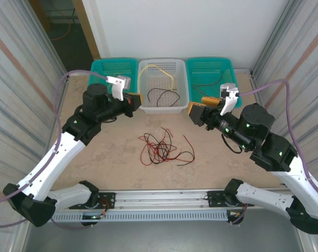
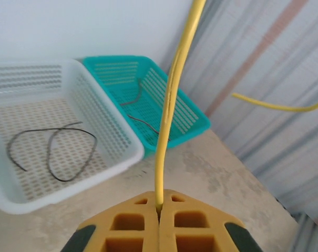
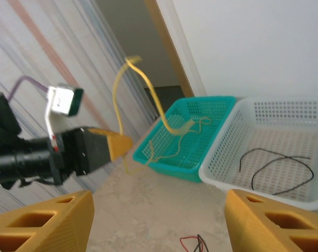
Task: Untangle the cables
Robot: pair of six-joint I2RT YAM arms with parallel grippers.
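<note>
Worktop: beige, mottled.
Far edge: left teal basket, white basket, right teal basket, side by side.
Middle: red and black cables, loosely tangled.

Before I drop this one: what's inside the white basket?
A black cable lies looped on the white basket's floor. A yellow cable, pinched by the left gripper, arcs above it; whether its end touches down is unclear.

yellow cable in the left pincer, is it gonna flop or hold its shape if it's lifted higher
Probably semi-stiff: the yellow cable rises nearly straight out of the shut left pincer, then arches instead of drooping. Likely light, being far thinner than the pincer. Its free end may swing.
</note>
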